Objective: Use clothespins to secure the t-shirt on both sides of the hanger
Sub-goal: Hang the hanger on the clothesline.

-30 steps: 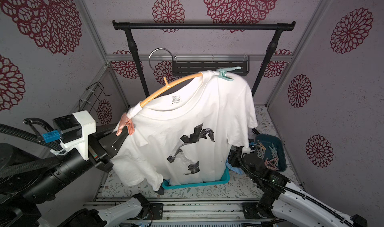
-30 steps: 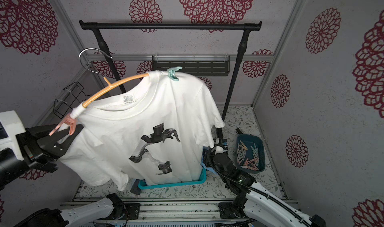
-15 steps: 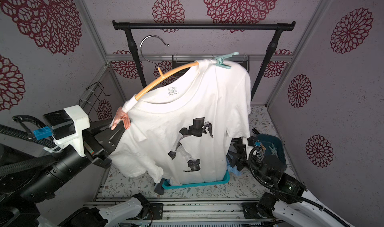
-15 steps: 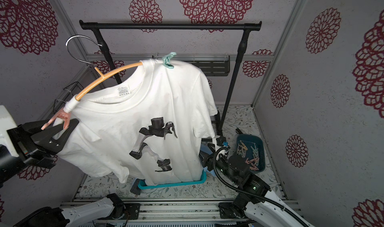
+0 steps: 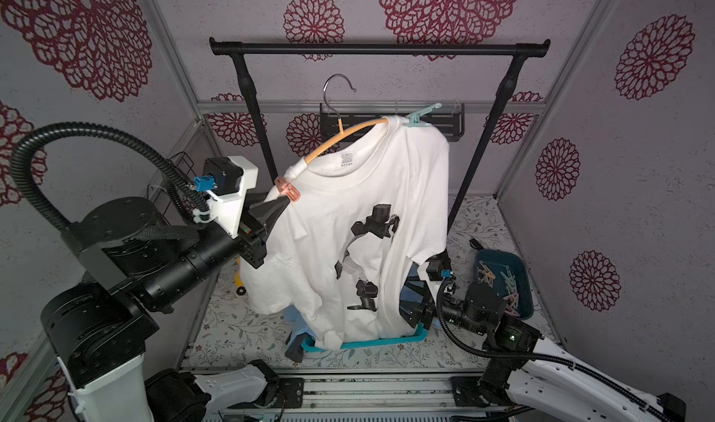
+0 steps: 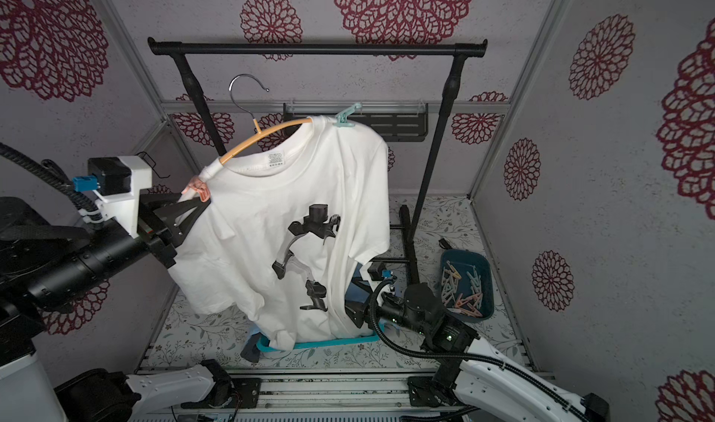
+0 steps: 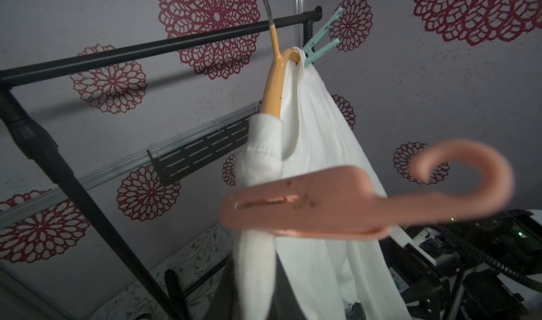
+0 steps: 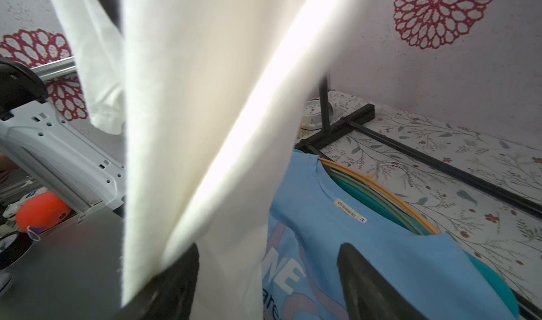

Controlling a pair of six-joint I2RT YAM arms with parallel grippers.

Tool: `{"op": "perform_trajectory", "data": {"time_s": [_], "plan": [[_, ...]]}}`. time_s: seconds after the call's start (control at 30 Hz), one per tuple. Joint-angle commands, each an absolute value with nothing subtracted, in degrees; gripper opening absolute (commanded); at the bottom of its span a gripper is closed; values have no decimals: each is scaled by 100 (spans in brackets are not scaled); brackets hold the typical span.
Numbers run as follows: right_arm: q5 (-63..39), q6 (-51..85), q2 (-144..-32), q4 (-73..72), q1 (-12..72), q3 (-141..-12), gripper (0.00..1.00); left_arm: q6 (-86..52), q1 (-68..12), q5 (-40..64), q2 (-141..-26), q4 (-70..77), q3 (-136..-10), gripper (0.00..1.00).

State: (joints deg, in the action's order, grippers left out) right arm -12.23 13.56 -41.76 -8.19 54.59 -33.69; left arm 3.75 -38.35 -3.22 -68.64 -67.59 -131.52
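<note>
A white t-shirt with a black print hangs on an orange hanger held in the air in front of the rack. A pink clothespin clips the shoulder nearest my left gripper. That gripper is shut on the cloth-covered hanger end just below the pin. A mint clothespin sits on the far shoulder. In the left wrist view the pink clothespin fills the foreground. My right gripper stands open low by the hem, with shirt cloth draped over one finger.
A black rack bar spans the back, its left leg behind the shirt. A dark blue bin of loose clothespins sits at the right. A teal basket under the shirt holds a blue t-shirt and spare hangers.
My left gripper has carried the hanger and shirt to the right. The right gripper's jaws have spread wider low by the hem.
</note>
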Motion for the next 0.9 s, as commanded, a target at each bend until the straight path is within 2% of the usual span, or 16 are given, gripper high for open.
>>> {"op": "perform_trajectory", "data": {"time_s": [0.0, 0.07, 0.23, 0.3, 0.4, 0.5, 0.63, 0.7, 0.77, 0.87], "plan": [[-1304, 1636, -4495, -1916, 5705, -3748, 74, -27, -3848, -694, -6812, -5935, -13053, 0], [-1099, 1841, -4801, -2096, 5828, -3993, 65, -143, -3850, -714, -6773, -5829, -12705, 0], [-668, 2016, -5459, -2030, 5976, -4747, 55, -158, -3846, -989, -6783, -5549, -12399, 0], [-581, 2122, -5631, -2366, 5990, -4854, 46, -119, -3851, -1386, -6815, -5326, -12375, 0], [-713, 2205, -6017, -2635, 5985, -5297, 32, -62, -3849, -1584, -6952, -5049, -12470, 0], [-737, 2333, -6437, -2324, 5985, -6028, 25, -53, -3852, -1556, -7150, -5069, -12768, 0], [-129, 2374, -6771, -2392, 5990, -6440, 12, 20, -3838, -1773, -7316, -5102, -12961, 0], [213, 2322, -6903, -2347, 5972, -6596, 12, 70, -3833, -1846, -7393, -5028, -13031, 0], [554, 2204, -7016, -2292, 5972, -6756, 20, 100, -3826, -1847, -7501, -5011, -13151, 0], [726, 2022, -7071, -2306, 5969, -6835, 21, 131, -3785, -1955, -7632, -5048, -13275, 0]]}}
